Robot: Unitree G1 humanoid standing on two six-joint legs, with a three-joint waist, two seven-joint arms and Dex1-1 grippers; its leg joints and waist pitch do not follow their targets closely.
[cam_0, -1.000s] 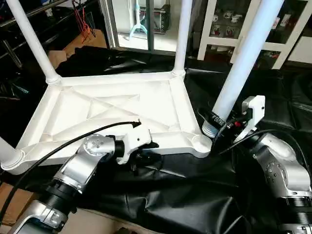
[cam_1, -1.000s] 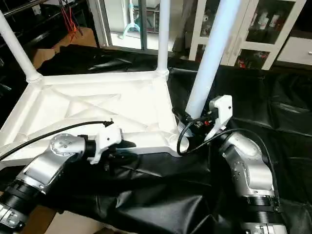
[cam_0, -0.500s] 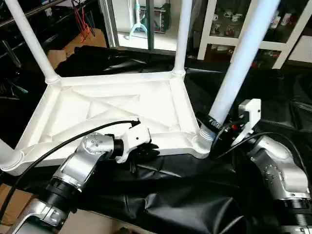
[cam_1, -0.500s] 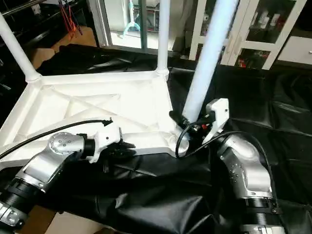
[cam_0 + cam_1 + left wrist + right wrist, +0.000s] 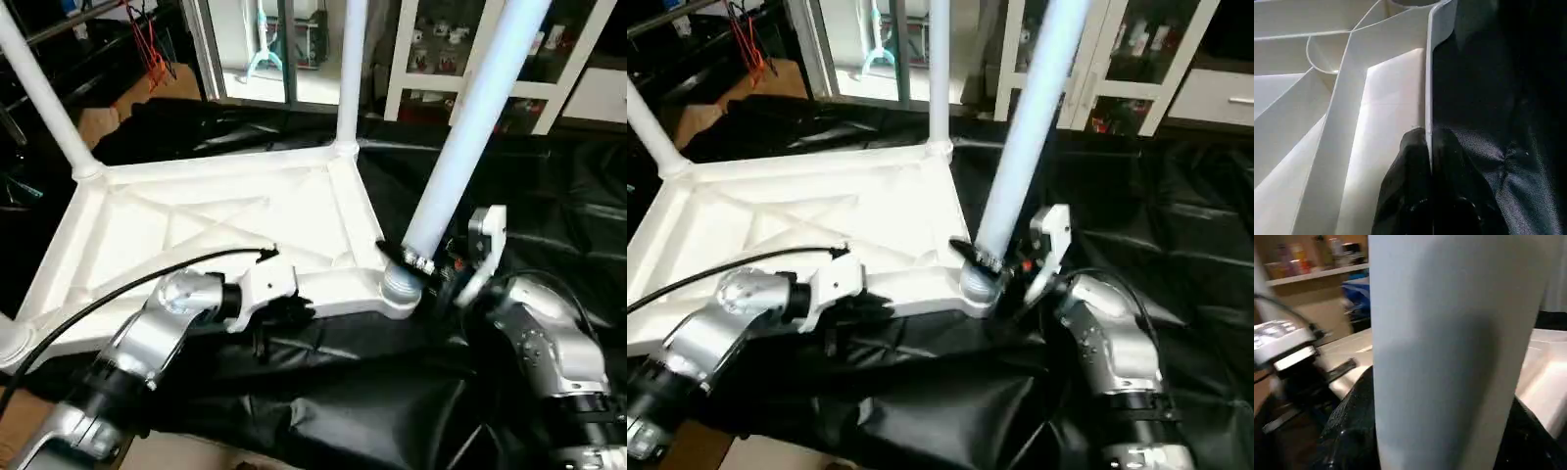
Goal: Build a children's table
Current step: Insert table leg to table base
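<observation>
The white tabletop [image 5: 196, 211] lies upside down on a black sheet, X-ribs facing up. Legs stand in its far left [image 5: 39, 98] and far right [image 5: 350, 69] corner sockets. My left gripper [image 5: 1430, 161] is shut on the tabletop's near rim [image 5: 1428, 88], with one black finger [image 5: 1405, 196] on each side of the thin edge. My right gripper [image 5: 419, 262] is shut on the lower end of another leg [image 5: 465, 137]. That leg leans to the right, and its foot meets the near right corner socket [image 5: 397, 286]. I cannot tell whether it is seated.
A crumpled black sheet [image 5: 549, 196] covers the floor around the tabletop. White glass-door cabinets [image 5: 431, 49] stand behind, and cardboard [image 5: 98, 122] lies at the far left. A black cable [image 5: 118, 294] arcs over my left forearm.
My left gripper has shut on the tabletop's near rim. My right gripper has carried the leg leftwards, bringing its foot from beside the tabletop onto the near right corner socket.
</observation>
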